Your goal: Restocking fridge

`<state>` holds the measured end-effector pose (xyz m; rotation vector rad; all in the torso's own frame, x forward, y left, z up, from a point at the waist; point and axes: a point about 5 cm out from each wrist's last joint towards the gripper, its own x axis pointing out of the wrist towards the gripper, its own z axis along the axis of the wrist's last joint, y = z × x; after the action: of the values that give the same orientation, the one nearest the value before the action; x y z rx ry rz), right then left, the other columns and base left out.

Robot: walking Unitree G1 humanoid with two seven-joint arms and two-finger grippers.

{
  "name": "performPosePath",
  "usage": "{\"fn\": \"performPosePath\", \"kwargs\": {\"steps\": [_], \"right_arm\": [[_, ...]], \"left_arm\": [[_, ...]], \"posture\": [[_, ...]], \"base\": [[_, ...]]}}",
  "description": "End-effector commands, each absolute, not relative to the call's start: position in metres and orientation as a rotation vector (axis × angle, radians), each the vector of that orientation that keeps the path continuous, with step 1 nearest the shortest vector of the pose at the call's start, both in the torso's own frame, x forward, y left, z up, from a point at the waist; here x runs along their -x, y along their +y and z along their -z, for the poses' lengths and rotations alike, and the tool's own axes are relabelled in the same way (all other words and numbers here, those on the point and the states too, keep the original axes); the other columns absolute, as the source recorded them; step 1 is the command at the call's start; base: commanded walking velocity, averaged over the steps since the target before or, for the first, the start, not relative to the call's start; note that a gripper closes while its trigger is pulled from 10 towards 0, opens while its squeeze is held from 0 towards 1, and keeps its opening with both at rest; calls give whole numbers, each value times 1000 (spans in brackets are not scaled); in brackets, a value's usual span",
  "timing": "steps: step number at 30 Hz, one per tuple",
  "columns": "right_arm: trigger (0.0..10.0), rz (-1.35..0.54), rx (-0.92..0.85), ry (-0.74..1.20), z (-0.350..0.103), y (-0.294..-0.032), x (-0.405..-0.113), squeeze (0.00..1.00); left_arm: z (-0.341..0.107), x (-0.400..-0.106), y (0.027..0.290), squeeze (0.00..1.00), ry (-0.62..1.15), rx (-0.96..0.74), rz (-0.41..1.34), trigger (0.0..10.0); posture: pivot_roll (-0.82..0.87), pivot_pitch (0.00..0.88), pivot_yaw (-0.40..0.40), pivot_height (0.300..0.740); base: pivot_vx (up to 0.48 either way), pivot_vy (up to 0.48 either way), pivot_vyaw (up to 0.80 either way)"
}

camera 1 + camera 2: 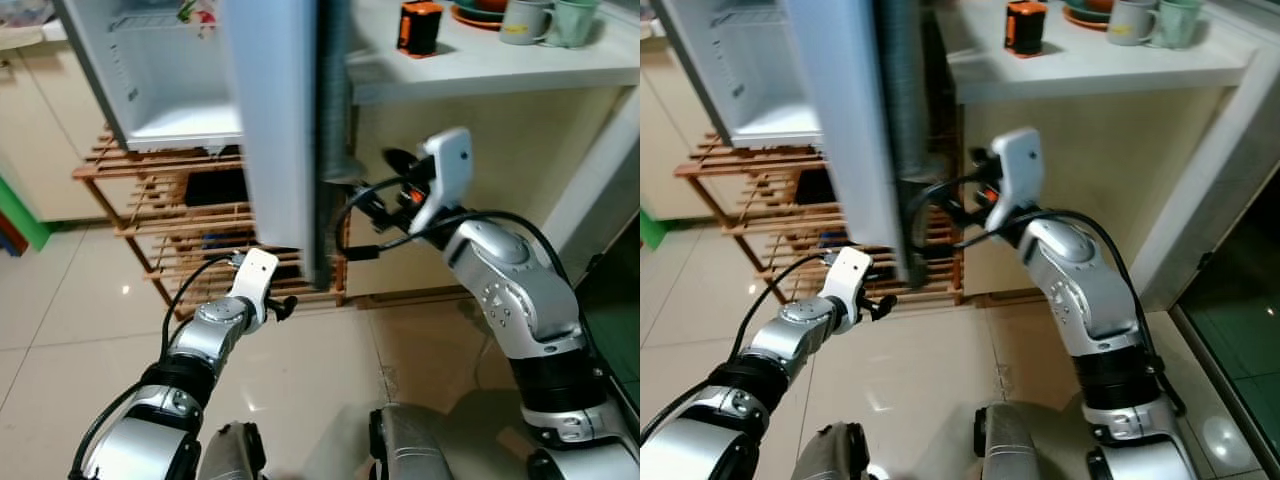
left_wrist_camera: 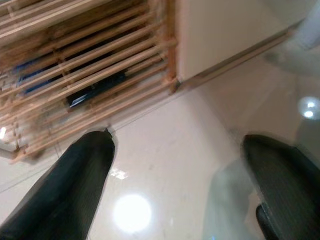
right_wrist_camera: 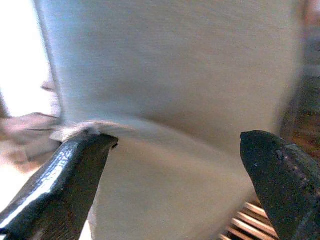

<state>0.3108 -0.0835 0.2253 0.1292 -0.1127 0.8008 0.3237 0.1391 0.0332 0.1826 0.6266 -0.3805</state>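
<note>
Right pincer (image 3: 175, 165) wide open beside fridge door (image 1: 275, 120).

The right gripper (image 3: 175, 175) is reaching forward toward eleven o'clock at raised height, its fingers (image 3: 60, 185) spread wide, while the left gripper (image 2: 180, 185) is pointing down low toward one o'clock, fingers likewise parted.

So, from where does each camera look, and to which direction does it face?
Left eye: head, looking down; fridge door, wooden rack, both arms.
Right eye: same scene; counter, right gripper at the door's edge.
Left wrist: along the open left gripper at the floor and rack.
Right wrist: between open fingers, facing the door.
Shared: eyes and left wrist see the rack.
</note>
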Motion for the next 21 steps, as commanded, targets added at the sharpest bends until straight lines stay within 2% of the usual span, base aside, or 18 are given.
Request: {"fn": "performPosePath", "kwargs": {"steps": [1, 5, 9, 13, 18, 21], "right_arm": [[10000, -774, -146, -130, -233, -92, -315, 0], [10000, -536, -165, -109, -229, -124, -336, 0], [10000, -449, -212, -126, -231, -133, -341, 0], [10000, -398, -207, -118, -230, -134, -343, 0], [10000, -355, -178, -149, -230, -133, -344, 0], [10000, -347, -171, -149, -228, -133, -345, 0]], "left_arm": [[-37, -327, 136, 0, 615, -202, 398, 10000], [-33, -324, 136, 0, 623, -200, 405, 10000], [-34, -323, 135, 0, 622, -196, 410, 10000], [-38, -325, 130, 0, 585, -158, 420, 10000], [-62, -335, 115, 0, 439, -85, 468, 10000], [-63, -334, 112, 0, 439, -91, 484, 10000]], "posture": [[-307, 0, 44, 663], [-299, 0, 43, 663], [-294, 0, 44, 663], [-294, 0, 44, 678], [-283, 0, 41, 698], [-284, 0, 43, 703]], "base": [[0, 0, 0], [0, 0, 0], [0, 0, 0], [0, 0, 0], [0, 0, 0], [0, 0, 0]]}}
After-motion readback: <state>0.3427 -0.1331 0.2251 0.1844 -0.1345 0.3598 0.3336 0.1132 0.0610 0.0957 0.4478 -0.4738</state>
